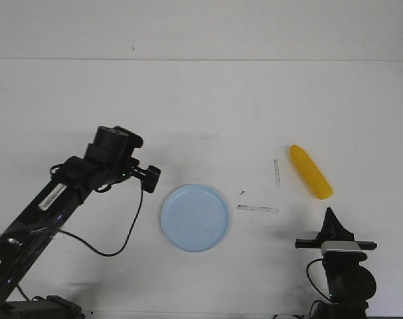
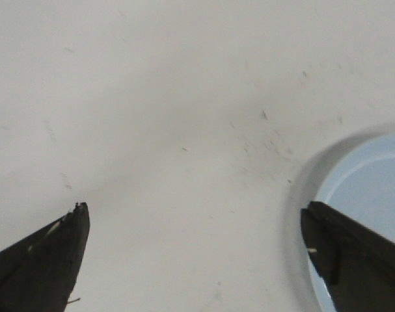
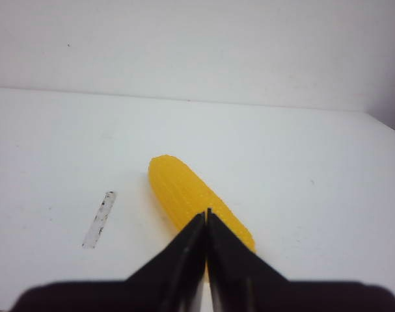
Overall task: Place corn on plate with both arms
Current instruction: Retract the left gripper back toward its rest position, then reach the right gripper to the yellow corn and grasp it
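The yellow corn (image 1: 310, 171) lies on the white table at the right, slanting from far left to near right. The pale blue plate (image 1: 195, 217) sits empty near the table's middle. My right gripper (image 1: 330, 214) is shut and empty, its tip just short of the corn's near end; in the right wrist view the closed tips (image 3: 207, 212) overlap the corn (image 3: 181, 187). My left gripper (image 1: 147, 178) is open and empty, over bare table just left of the plate. In the left wrist view its gripper (image 2: 194, 209) spans bare table, and the plate's rim (image 2: 373, 185) shows beside one finger.
Two strips of clear tape are stuck to the table between plate and corn, one (image 1: 277, 173) running away from me, one (image 1: 257, 209) lying crosswise. The first also shows in the right wrist view (image 3: 99, 219). The back wall (image 1: 201, 26) bounds the table.
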You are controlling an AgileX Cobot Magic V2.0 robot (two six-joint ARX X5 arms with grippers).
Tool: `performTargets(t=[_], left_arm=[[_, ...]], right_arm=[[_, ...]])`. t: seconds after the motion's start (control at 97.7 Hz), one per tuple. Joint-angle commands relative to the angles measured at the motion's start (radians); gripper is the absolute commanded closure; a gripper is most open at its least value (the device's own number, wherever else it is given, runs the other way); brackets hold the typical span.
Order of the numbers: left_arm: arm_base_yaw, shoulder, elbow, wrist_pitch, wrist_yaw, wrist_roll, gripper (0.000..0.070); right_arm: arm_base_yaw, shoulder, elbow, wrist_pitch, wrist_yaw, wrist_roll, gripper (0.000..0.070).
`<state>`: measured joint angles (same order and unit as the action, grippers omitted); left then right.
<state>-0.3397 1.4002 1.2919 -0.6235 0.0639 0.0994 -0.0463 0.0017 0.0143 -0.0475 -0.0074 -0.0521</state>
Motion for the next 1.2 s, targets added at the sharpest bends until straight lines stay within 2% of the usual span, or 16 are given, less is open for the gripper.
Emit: performTargets(t=[0.0,0.143,0.287,0.348,0.471,0.614,0.789,0.911,0.993,1.106,1.188], left_arm=[[0.043,-0.042,0.021,0.012,-0.004,0.023,0.0091],[0.188,-0.168,-0.019,0.047,-0.004,0.023,0.0096],[0.325,-0.311,-0.127,0.09,-0.004,0.023,0.0098],[0.367,-0.374,-0.185,0.116,-0.004,0.023,0.012],[0.418,-0.504,-0.32,0.186,-0.004,0.015,0.0235],[0.417,-0.619,-0.443,0.229,-0.004,0.015,0.0369],[0.416,-0.714,-0.533,0.23,-0.004,-0.002,0.0696],[0.416,-0.735,-0.553,0.253,-0.004,-0.019,0.07],[0.416,-0.735,-0.554,0.28,-0.021,-0.061,0.07],[0.416,-0.735,-0.554,0.327,-0.066,-0.087,0.07],[0.415,-0.735,-0.554,0.341,-0.07,-0.087,0.07]], right_arm=[[0.0,0.0,-0.002,0.013,0.0,0.01,0.0691],[0.0,0.0,-0.002,0.022,0.0,0.01,0.0691],[0.0,0.0,-0.002,0.026,0.0,0.011,0.0691],[0.0,0.0,-0.002,0.026,0.0,0.011,0.0691],[0.0,0.0,-0.002,0.026,0.002,0.011,0.0691],[0.0,0.0,-0.002,0.027,0.009,0.011,0.0691],[0.0,0.0,0.008,0.076,0.012,0.029,0.0691],[0.0,0.0,0.071,0.073,0.015,0.056,0.0691],[0.0,0.005,0.138,0.069,0.026,0.055,0.0691],[0.0,0.064,0.268,0.068,0.04,0.055,0.0691],[0.0,0.155,0.387,0.054,0.028,0.055,0.0691]])
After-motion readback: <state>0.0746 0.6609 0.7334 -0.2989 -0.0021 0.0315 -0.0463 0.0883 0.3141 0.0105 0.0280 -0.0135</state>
